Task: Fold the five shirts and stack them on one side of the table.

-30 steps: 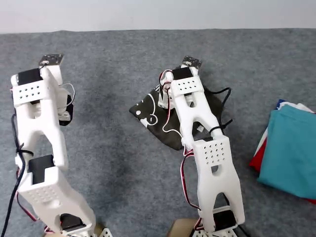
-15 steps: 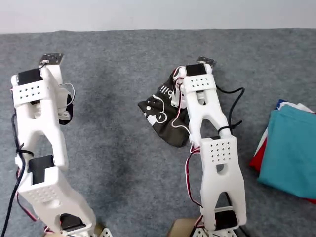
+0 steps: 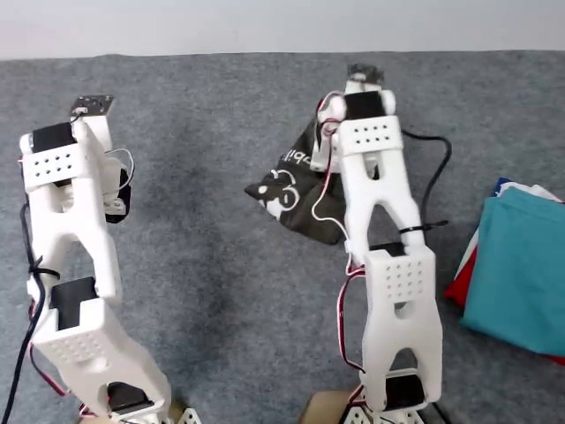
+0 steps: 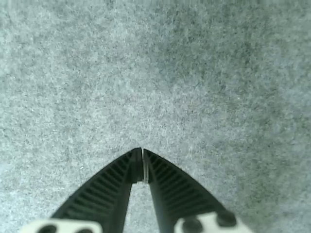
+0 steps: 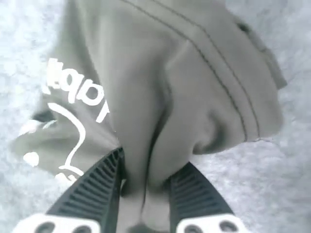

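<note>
A dark shirt with white print [image 3: 296, 196] hangs bunched over the grey carpet near the table's middle. My right gripper [image 5: 145, 171] is shut on a fold of this dark shirt [image 5: 160, 92]; the right arm [image 3: 380, 177] stretches over it in the high view. A stack of folded shirts [image 3: 516, 265], teal on top with red and white beneath, lies at the right edge. My left gripper [image 4: 142, 154] is shut on nothing, just above bare carpet at the left, under the left arm [image 3: 71, 177].
Grey carpet [image 3: 203, 97] covers the table, with open room between the two arms and along the far edge. Black and red cables [image 3: 433, 181] loop off the right arm.
The right arm has risen and moved a little farther back, dragging the dark shirt with it; the shirt has bunched up. The left arm has not moved.
</note>
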